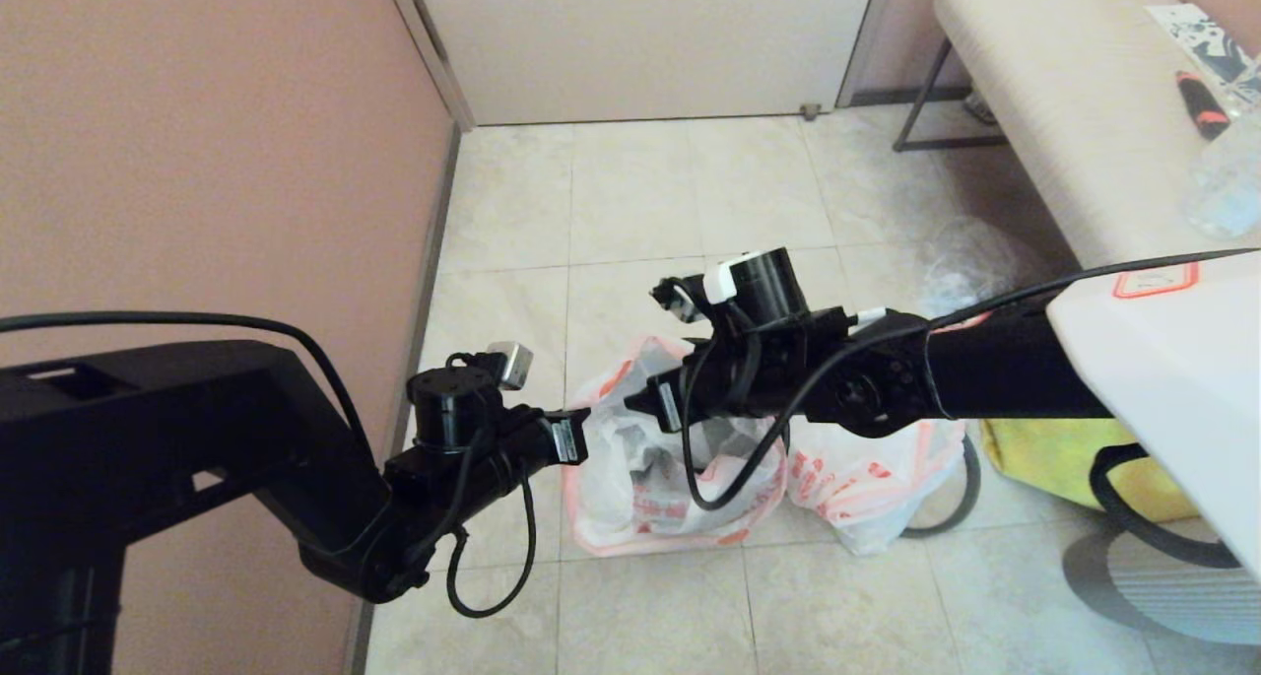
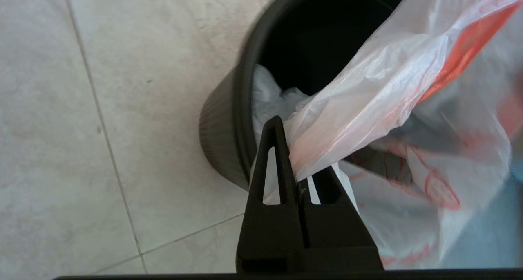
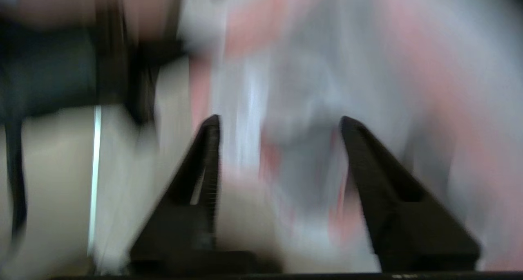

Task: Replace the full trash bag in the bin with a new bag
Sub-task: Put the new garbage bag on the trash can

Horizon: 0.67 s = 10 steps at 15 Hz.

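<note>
The black bin (image 2: 220,141) stands on the tiled floor with the new bag (image 2: 367,92), thin white plastic with an orange-red hem band, partly inside it and draped over its rim. My left gripper (image 2: 294,165) is shut on the hem at the bin's near edge. In the head view the new bag (image 1: 630,488) sits between both arms. My right gripper (image 3: 280,124) is open at the bag's other side, with blurred white and red film in the gap between its fingers. The full trash bag (image 1: 867,488) stands just right of the bin.
A thin dark ring (image 1: 970,498) lies on the floor behind the full bag, and a yellow tote (image 1: 1064,458) is next to it. A clear bag (image 1: 970,261) sits under the bench (image 1: 1064,113). The pink wall (image 1: 197,163) runs along the left.
</note>
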Tool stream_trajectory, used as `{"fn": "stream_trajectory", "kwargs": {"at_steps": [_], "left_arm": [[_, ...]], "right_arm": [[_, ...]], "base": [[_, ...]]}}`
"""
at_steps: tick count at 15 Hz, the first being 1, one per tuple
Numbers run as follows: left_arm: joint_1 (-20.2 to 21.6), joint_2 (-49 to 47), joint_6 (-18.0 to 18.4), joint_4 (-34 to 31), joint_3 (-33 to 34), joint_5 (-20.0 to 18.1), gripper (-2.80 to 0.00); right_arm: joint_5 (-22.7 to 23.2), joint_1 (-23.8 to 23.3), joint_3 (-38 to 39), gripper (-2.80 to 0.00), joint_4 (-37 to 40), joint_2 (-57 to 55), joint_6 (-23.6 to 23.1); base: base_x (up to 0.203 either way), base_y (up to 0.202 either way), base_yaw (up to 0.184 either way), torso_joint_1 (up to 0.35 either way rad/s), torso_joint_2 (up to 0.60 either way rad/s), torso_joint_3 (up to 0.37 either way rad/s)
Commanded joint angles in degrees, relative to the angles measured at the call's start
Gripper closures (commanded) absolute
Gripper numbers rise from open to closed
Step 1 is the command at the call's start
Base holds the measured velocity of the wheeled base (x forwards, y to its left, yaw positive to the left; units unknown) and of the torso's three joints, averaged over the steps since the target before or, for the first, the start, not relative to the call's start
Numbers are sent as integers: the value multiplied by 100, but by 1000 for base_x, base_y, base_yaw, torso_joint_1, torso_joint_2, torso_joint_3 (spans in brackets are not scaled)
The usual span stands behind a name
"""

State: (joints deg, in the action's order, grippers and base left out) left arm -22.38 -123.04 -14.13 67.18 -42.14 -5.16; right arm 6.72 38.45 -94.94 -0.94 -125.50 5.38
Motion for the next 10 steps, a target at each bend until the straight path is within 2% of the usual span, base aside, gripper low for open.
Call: {"fn": "stream_trajectory", "kwargs": {"at_steps": [1, 4, 5, 6, 10], "left_arm": [[54, -37, -77, -51, -170, 36, 0], [76, -54, -90, -81, -285, 41, 0], [75, -53, -90, -127, -286, 41, 0], [75, -45, -90, -135, -295, 41, 0], [58, -53, -133, -144, -322, 35, 0]], "right_arm": [[-3, 16, 744, -280, 94, 681, 6], [-40, -175, 2175, -280, 108, 1413, 7], [-51, -422, 2462, 0, -121, 1493, 0], [-84, -623, 2625, 0, -444, 1506, -5], [-1137, -792, 2685, 0, -853, 1001, -19]], "base": [[0, 0, 0, 0, 0, 0], [0, 0, 0, 0, 0, 0], [0, 0, 0, 0, 0, 0], [0, 0, 0, 0, 0, 0], [0, 0, 0, 0, 0, 0]]}}
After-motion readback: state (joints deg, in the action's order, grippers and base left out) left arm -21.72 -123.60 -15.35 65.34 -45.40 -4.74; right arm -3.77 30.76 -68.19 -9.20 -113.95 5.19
